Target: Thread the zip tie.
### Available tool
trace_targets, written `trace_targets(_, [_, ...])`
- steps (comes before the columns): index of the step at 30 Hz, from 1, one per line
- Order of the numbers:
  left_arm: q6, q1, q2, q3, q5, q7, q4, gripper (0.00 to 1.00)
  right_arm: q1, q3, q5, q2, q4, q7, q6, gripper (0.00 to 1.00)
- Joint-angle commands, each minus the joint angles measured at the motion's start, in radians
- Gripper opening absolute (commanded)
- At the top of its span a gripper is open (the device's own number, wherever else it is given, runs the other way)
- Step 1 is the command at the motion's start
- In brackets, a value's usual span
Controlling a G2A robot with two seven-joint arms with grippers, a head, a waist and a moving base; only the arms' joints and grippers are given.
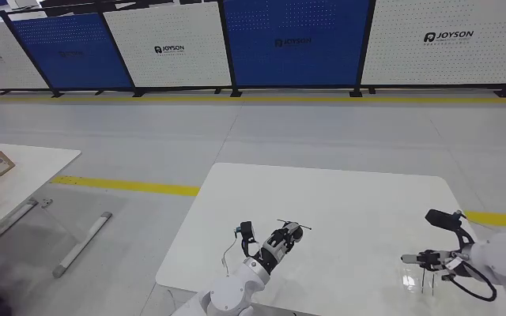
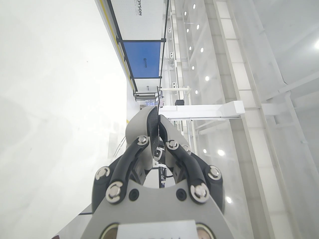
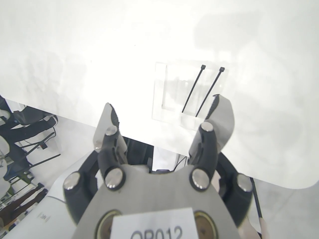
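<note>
My left gripper point(image 1: 289, 231) hovers over the near part of the white table point(image 1: 332, 197), shut on a black zip tie point(image 1: 295, 225). In the left wrist view the tie's strap point(image 2: 157, 125) runs between the closed fingertips of the left gripper point(image 2: 158, 114), and its square head point(image 2: 157, 152) sits near the palm. At the table's right near corner, my right gripper point(image 3: 164, 103) stands open well above a clear holder point(image 3: 159, 88). On that holder lie two more black zip ties point(image 3: 193, 88) side by side.
The clear holder point(image 1: 410, 280) rests close to the table's near edge, below the right gripper point(image 1: 406, 258). Blue and white partition panels point(image 1: 292, 43) line the far side of the floor. Another white table point(image 1: 32, 170) stands to the left.
</note>
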State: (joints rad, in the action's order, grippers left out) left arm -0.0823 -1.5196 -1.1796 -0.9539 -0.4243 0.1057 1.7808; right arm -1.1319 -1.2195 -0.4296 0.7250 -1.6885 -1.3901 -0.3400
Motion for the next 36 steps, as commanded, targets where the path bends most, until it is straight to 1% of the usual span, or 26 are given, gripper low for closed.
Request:
trace_targets(1, [0.000, 0.000, 0.000, 0.000, 0.000, 0.000, 0.000, 0.00, 0.004, 0.007, 0.003, -0.001, 0.008, 0.000, 0.000, 0.34])
trace_targets(6, [0.000, 0.000, 0.000, 0.000, 0.000, 0.000, 0.000, 0.00, 0.010, 0.024, 0.000, -0.004, 0.025, 0.000, 0.000, 0.31])
trace_targets(8, [0.000, 0.000, 0.000, 0.000, 0.000, 0.000, 0.000, 0.00, 0.009, 0.023, 0.002, -0.006, 0.031, 0.000, 0.000, 0.29])
trace_targets(14, [0.000, 0.000, 0.000, 0.000, 0.000, 0.000, 0.000, 0.00, -0.013, 0.000, -0.006, -0.013, 0.036, 0.000, 0.000, 0.28])
trace_targets(18, [0.000, 0.000, 0.000, 0.000, 0.000, 0.000, 0.000, 0.00, -0.018, 0.008, -0.025, -0.013, 0.042, 0.000, 0.000, 0.24])
trace_targets(20, [0.000, 0.000, 0.000, 0.000, 0.000, 0.000, 0.000, 0.00, -0.013, 0.015, -0.027, -0.010, 0.051, 0.000, 0.000, 0.24])
trace_targets(23, [0.000, 0.000, 0.000, 0.000, 0.000, 0.000, 0.000, 0.00, 0.000, 0.027, -0.032, -0.005, 0.065, 0.000, 0.000, 0.27])
trace_targets(30, [0.000, 0.000, 0.000, 0.000, 0.000, 0.000, 0.000, 0.00, 0.041, 0.074, -0.050, 0.010, 0.099, 0.000, 0.000, 0.21])
trace_targets(33, [0.000, 0.000, 0.000, 0.000, 0.000, 0.000, 0.000, 0.00, 0.060, 0.101, -0.055, 0.016, 0.118, 0.000, 0.000, 0.24])
trace_targets(36, [0.000, 0.000, 0.000, 0.000, 0.000, 0.000, 0.000, 0.00, 0.081, 0.126, -0.060, 0.024, 0.143, 0.000, 0.000, 0.23])
